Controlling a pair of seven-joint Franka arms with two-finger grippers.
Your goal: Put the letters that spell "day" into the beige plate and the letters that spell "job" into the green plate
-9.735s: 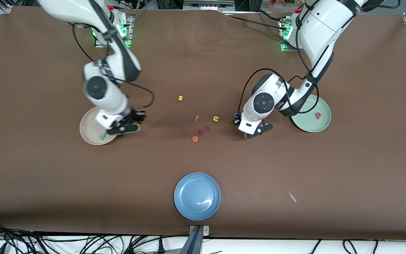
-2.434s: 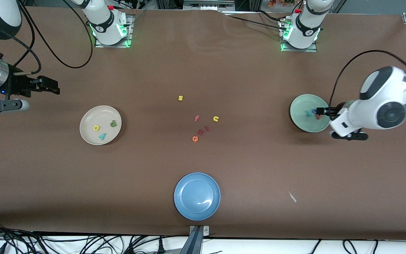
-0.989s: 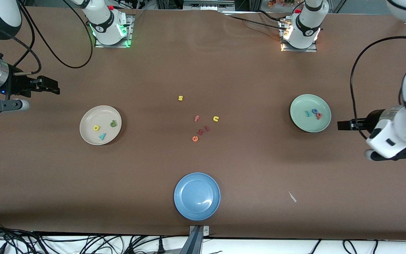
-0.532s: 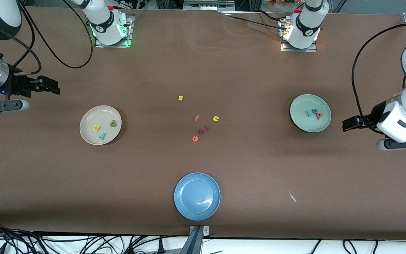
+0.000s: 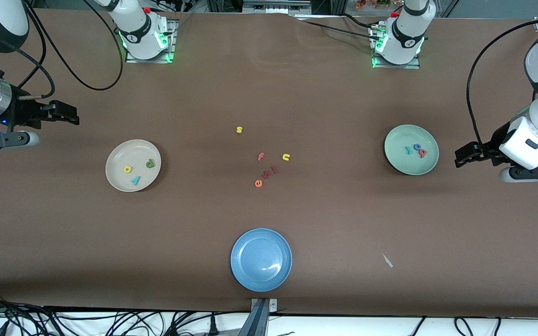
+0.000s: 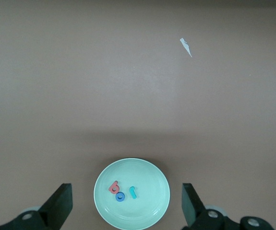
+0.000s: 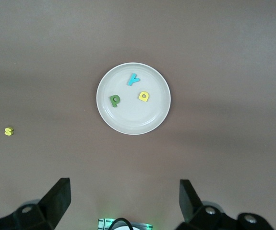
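The beige plate (image 5: pixel 133 165) sat on the table (image 5: pixel 269 214) toward the right arm's end, about midway between the base edge and the camera-side edge. In it lay the green d (image 5: pixel 150 164), the yellow a (image 5: pixel 128 169) and the teal y (image 5: pixel 135 180), apart from one another. The green plate (image 5: pixel 411 150) sat toward the left arm's end, holding the teal j (image 5: pixel 408 150), the blue o (image 5: pixel 417 146) and the pink b (image 5: pixel 422 152), bunched close together.

The right gripper (image 5: pixel 66 115) hung over bare table at the right arm's end, fingers spread wide, nothing held. The left gripper (image 5: pixel 465 155) hung over bare table between the green plate and the edge at the left arm's end, fingers wide apart, empty.

Mid-table loose letters: yellow s (image 5: pixel 239 129), pink f (image 5: pixel 260 156), yellow u (image 5: pixel 286 157), orange e (image 5: pixel 258 183), plus two small reddish letters (image 5: pixel 269 172) just beside the e, shapes unclear. The blue plate (image 5: pixel 261 259) sat at the middle of the camera-side edge. A small white scrap (image 5: pixel 387 260) lay near that edge too.
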